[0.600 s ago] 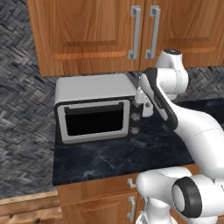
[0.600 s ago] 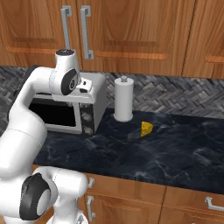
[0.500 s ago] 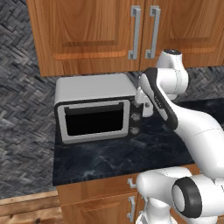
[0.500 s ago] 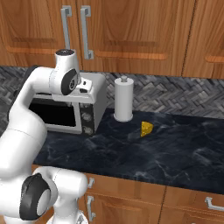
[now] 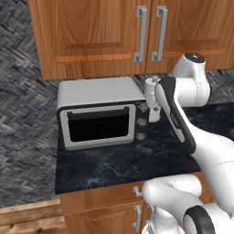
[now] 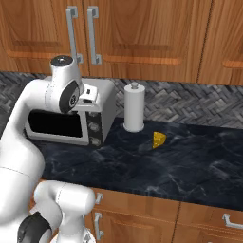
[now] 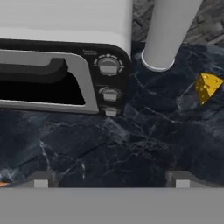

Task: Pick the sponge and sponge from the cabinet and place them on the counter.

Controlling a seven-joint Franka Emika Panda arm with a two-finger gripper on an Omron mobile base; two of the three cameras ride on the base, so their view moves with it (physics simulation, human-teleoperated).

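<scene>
Both doors of the cabinet [image 5: 91, 36] [image 6: 142, 33] are closed, so the sponges are hidden. Silver bar handles [image 5: 141, 34] meet at the middle of the doors. In the hand view my gripper [image 7: 111, 180] is open, its two fingertips [image 7: 41, 179] far apart with nothing between them. It hangs above the counter [image 7: 131, 144] [image 5: 119, 160] [image 6: 190, 161], just in front of the microwave's knob panel. The arm is folded, with the hand held beside the microwave's top right corner, well below the cabinet doors.
A silver microwave [image 5: 98, 114] [image 6: 71, 123] [image 7: 65, 43] stands on the counter's left part. To its right stands a white paper towel roll [image 6: 134, 109] [image 7: 168, 30]. A yellow cheese wedge [image 6: 159, 139] [image 7: 208, 86] lies beyond the roll. Wooden drawer fronts run below the counter edge.
</scene>
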